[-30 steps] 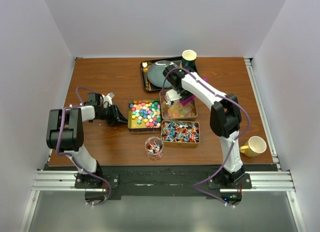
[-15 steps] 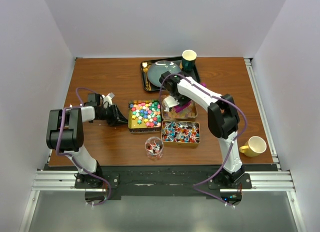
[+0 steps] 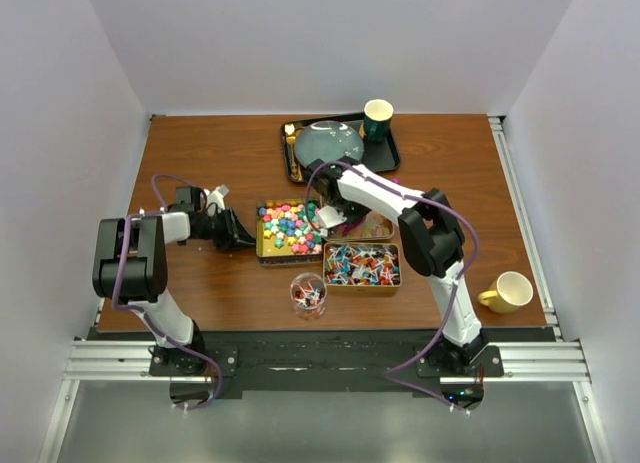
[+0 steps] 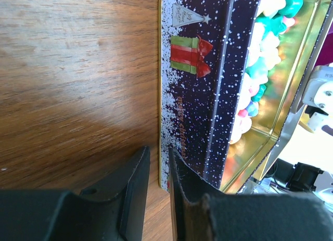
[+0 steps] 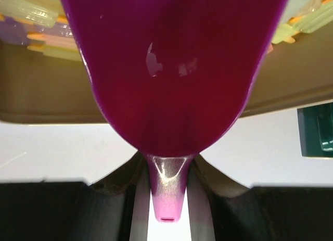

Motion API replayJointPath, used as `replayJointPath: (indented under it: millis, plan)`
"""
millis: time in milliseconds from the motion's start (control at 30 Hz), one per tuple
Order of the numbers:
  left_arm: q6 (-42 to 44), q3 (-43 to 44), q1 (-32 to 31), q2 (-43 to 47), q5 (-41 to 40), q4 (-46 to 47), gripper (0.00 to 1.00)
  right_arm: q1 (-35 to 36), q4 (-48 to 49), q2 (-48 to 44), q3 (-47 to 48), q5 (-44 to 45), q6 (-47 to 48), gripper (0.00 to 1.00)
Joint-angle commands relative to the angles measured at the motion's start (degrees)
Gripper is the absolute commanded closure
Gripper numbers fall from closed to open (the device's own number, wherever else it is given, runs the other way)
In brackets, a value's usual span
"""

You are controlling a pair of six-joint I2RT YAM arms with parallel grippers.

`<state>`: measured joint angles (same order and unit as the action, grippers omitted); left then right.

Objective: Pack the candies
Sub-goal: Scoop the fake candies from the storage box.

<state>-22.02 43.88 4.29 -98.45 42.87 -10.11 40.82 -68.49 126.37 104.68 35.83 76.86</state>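
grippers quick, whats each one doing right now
Left gripper: nearly closed and empty, by the edge of the tin.
Right gripper: closed on the handle of the purple scoop.

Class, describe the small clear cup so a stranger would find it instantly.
On the brown wooden table, find the cluster of three rectangular candy tins at its middle. Just nearer the arms' bases stands the clear cup, the only round, see-through container, holding a few wrapped sweets.
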Motion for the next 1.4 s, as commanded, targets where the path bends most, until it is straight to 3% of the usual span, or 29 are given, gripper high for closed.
replayJointPath:
  millis: [0, 200, 500, 867, 1367]
  plan:
    - [0.66, 0.68, -1.04, -0.95, -2.44, -0.44, 0.72, 1.55, -1.47, 5.02, 3.40, -7.79, -3.38, 1.00]
    - [1.37, 0.86, -1.04, 0.19, -2.71, -0.88, 0.72, -2.58, -5.52, 6.62, 7.99, -22.71, -9.53, 1.00]
    - [4.35, 2.87, 0.89, 0.81, -2.27, -3.51, 0.71, -6.89, 0.46, -0.76, 0.09, -39.41, -5.41, 1.00]
    - [11.11, 5.08, 2.74, 2.74, -2.00, -7.64, 0.65, -12.86, 0.29, -4.90, -2.90, -49.89, -4.53, 1.00]
    - [15.07, 6.66, 2.74, 3.18, -1.74, -9.58, 0.61, -19.19, 1.60, -8.50, -5.19, -52.27, -6.72, 1.00]
